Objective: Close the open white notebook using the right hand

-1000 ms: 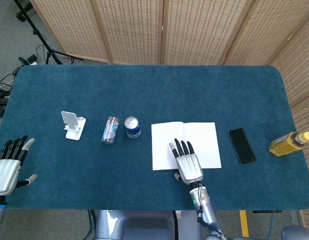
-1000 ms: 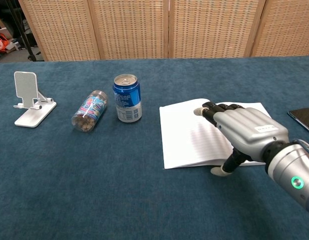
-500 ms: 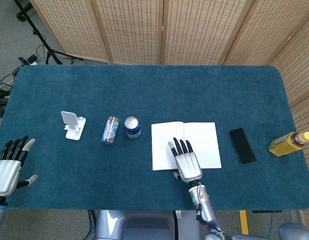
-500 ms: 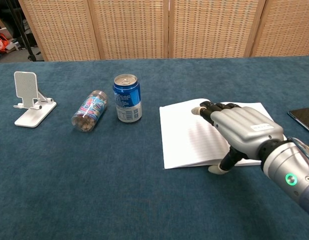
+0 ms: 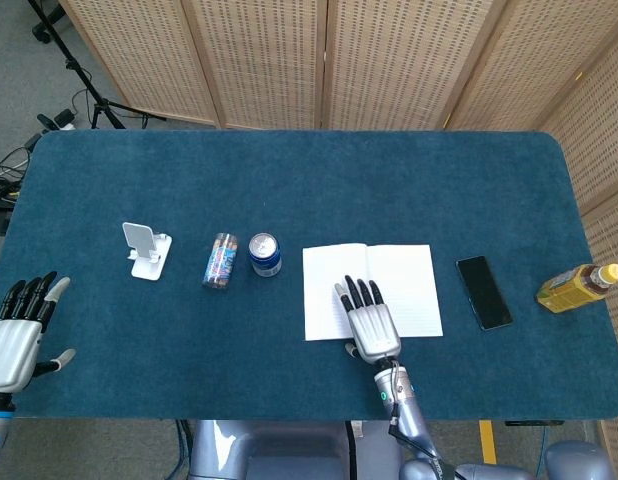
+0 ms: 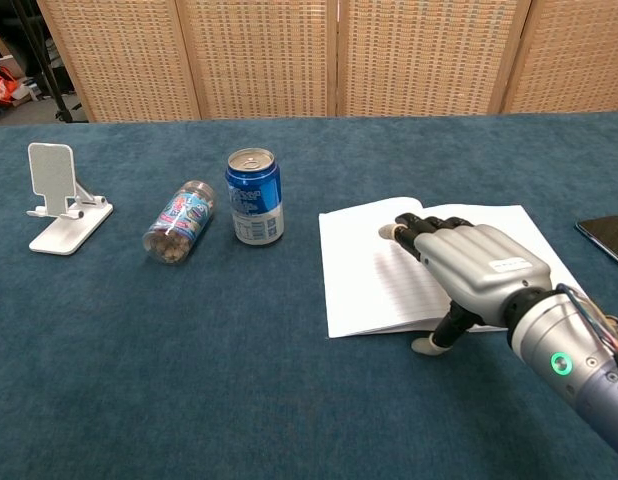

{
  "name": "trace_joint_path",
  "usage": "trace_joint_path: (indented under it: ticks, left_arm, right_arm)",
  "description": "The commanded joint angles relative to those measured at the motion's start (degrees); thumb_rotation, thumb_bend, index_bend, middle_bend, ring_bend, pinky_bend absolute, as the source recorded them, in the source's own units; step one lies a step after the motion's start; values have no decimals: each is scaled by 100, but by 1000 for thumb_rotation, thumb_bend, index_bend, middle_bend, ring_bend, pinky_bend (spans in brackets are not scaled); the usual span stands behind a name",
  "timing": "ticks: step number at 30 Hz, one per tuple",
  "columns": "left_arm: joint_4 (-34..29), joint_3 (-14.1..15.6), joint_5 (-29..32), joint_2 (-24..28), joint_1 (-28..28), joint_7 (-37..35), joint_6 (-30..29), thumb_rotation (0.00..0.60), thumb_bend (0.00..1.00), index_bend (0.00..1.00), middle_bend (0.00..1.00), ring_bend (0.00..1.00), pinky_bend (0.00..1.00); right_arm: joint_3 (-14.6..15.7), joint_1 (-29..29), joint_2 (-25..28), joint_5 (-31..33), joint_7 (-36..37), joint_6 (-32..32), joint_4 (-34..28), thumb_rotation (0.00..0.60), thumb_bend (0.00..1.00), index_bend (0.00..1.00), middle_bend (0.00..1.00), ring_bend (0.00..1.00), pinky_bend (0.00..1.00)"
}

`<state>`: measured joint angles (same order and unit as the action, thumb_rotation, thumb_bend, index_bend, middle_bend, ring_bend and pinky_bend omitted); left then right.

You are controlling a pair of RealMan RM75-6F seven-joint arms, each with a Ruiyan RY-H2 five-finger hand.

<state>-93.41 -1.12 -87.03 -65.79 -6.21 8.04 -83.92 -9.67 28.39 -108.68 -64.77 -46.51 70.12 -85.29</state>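
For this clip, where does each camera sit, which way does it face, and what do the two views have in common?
Head view: high above the near table edge, looking steeply down on the table; shows the left hand and the right hand over the notebook.
Chest view: low at the near edge, facing across the table toward the wicker screen; shows only the right hand.
Shared: right hand, notebook, can, jar, phone stand.
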Motion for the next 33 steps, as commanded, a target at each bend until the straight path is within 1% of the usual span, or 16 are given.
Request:
trace_joint_path:
  ticks: [1,7,12,14,17,19,26,28,30,33]
  left_arm:
    - [9,1,-13,-9,-3,0,-4,600,27,0,0,0,0]
    - [12,14,-33,-19,-7,1,3,600,28,0,0,0,0]
    - [10,18,-48,-21,-7,-2,-4,600,28,0,0,0,0]
    - [12,20,-56,-23,-8,-2,-7,600,28,0,0,0,0]
    - [18,29,-74,-31,-11,-5,-5,600,28,0,0,0,0]
    - [22,32,-73,-32,-12,-11,2,600,29,0,0,0,0]
    - [22,28,-77,-31,-8,-30,-13,600,29,0,0,0,0]
    - [24,30,-92,-35,-10,-33,-21,600,30,0,0,0,0]
    - [29,36,-117,-43,-11,-49,-28,600,30,0,0,0,0]
    - [28,41,-134,-44,-7,-68,-44,600,30,0,0,0,0]
  right_arm:
    - [-17,23,-18,-13,62,8,45,600,198,0,0,0,58]
    - [-23,45,-48,-59,173,57,110,600,248,0,0,0,58]
    - [-30,57,-56,-30,202,58,134,600,262,0,0,0,58]
    - [-30,58,-59,-31,210,67,137,600,290,0,0,0,58]
    - [-15,66,-66,-27,220,64,156,600,366,0,0,0,58]
    - [-13,70,-76,-19,231,62,174,600,445,0,0,0,58]
    - [-8,69,-78,-21,282,89,213,600,646,0,0,0,58]
    - [-7,58,-70,-50,318,128,216,600,716,0,0,0,58]
    - [-10,29,-51,-99,380,210,227,600,749,0,0,0,58]
    - [9,-4,-16,-135,437,260,233,600,769,0,0,0,58]
